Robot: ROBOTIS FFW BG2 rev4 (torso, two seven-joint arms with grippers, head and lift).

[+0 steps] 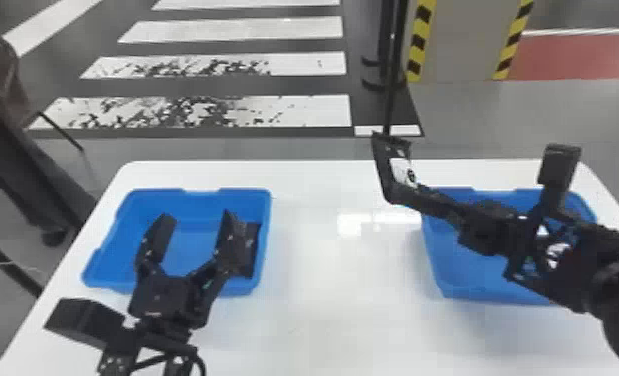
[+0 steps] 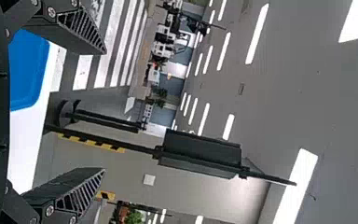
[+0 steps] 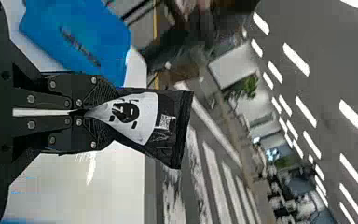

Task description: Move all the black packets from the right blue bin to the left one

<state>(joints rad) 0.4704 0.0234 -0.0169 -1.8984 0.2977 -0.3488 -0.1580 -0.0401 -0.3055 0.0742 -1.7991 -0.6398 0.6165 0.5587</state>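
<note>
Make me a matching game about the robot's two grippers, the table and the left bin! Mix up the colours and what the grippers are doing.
Things:
1. left gripper
2. table
3. right gripper
4. left bin

Colours and states:
A. closed on a packet
B. blue
C. fingers spread apart
D. white

Right pairs: 1-C, 2-D, 3-A, 4-B
</note>
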